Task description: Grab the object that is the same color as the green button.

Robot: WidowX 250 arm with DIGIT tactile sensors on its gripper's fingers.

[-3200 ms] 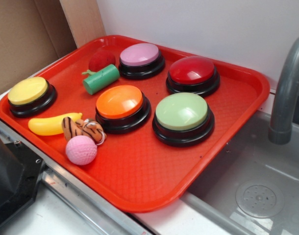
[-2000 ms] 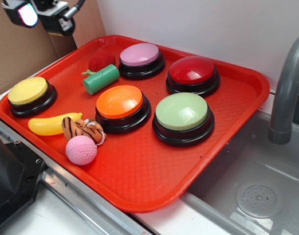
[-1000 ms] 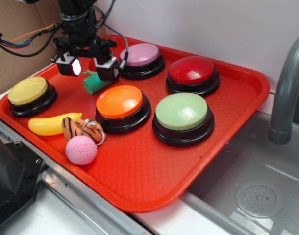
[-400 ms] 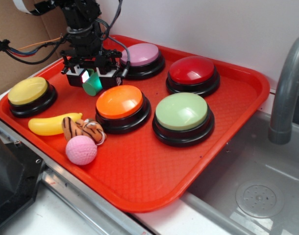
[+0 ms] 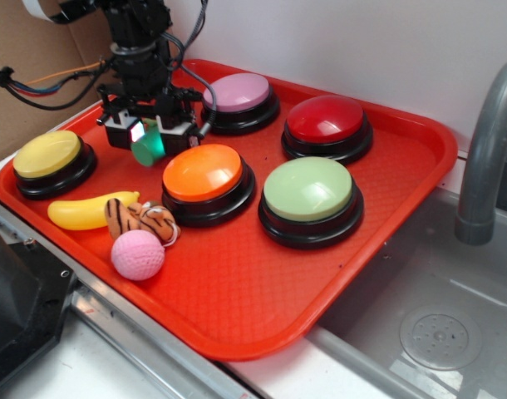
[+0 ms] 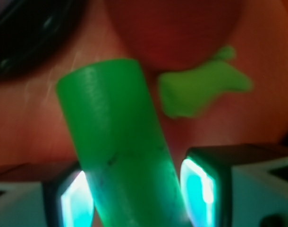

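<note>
The object, a small dark-green cylinder (image 5: 147,150), lies at the back left of the red tray (image 5: 237,307), and only its round front end shows under my gripper (image 5: 147,137). In the wrist view the cylinder (image 6: 111,123) runs tilted between my two glowing pads (image 6: 75,201), with my gripper (image 6: 134,198) shut on its sides. The red ball's green stem (image 6: 200,90) juts out to the right. The pale green button (image 5: 308,189) sits mid-tray, well to the right of the gripper.
An orange button (image 5: 202,172) sits just right of the gripper and a pink button (image 5: 237,90) behind it. A dark red fuzzy ball (image 6: 172,28) has the stem. A yellow button (image 5: 47,154), a banana (image 5: 83,214), a striped toy (image 5: 141,218) and a pink ball (image 5: 138,253) lie front left. Sink and faucet (image 5: 486,150) are on the right.
The arm came in from the top left and dropped over the cylinder. Its fingers went from wide apart to closed on it, and the cylinder's front end shifted slightly left.
</note>
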